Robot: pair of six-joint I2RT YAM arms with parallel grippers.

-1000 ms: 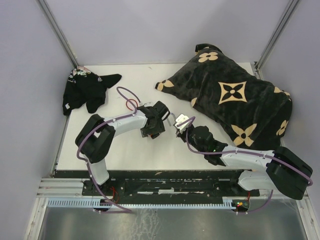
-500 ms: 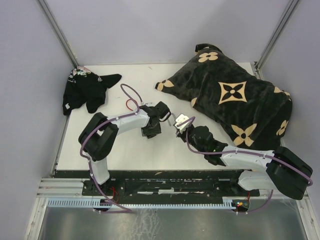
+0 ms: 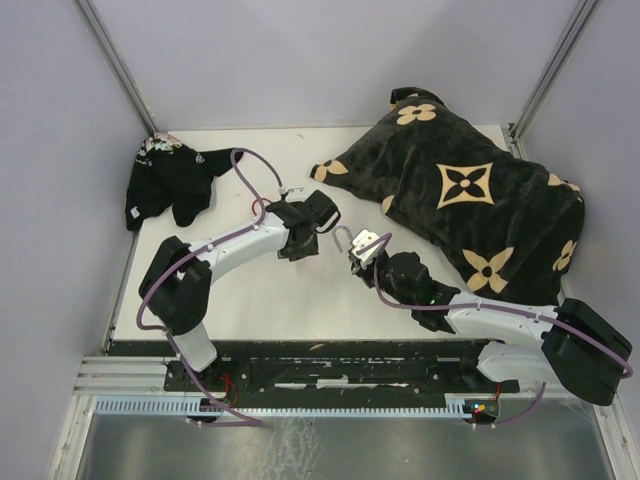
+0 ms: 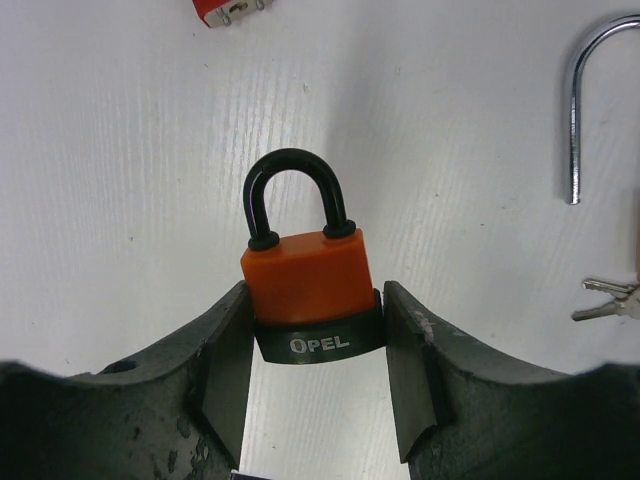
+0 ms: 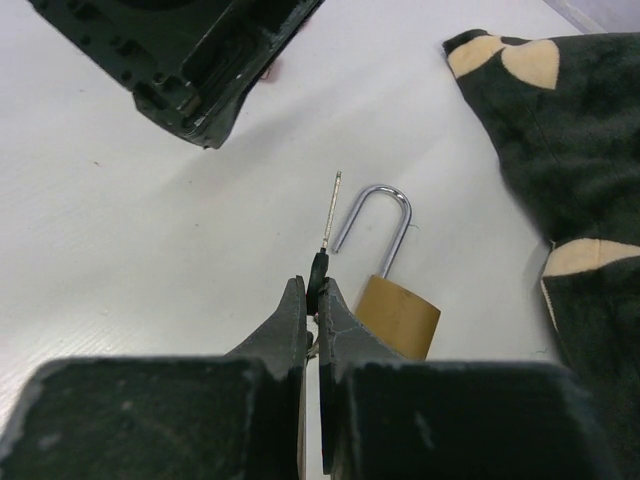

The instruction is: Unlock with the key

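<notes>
An orange padlock (image 4: 305, 272) with a black shackle and a black base band marked OPEL sits between the fingers of my left gripper (image 4: 315, 297), which is shut on its sides. In the top view my left gripper (image 3: 318, 218) is at mid table. My right gripper (image 5: 316, 292) is shut on the black head of a key (image 5: 331, 212), whose thin blade points forward toward the left gripper. In the top view my right gripper (image 3: 356, 254) sits just right of the left one.
A brass padlock (image 5: 398, 316) with an open silver shackle (image 4: 585, 95) lies just right of the key. Silver keys (image 4: 610, 300) hang from my right gripper, and a small red item (image 4: 230, 10) lies beyond. A black flower-patterned cushion (image 3: 470, 200) fills the right; black cloth (image 3: 170, 185) lies at the far left.
My left gripper has narrowed onto the orange padlock and shifted toward the far side of the table. The right gripper has stayed shut on the key, almost still.
</notes>
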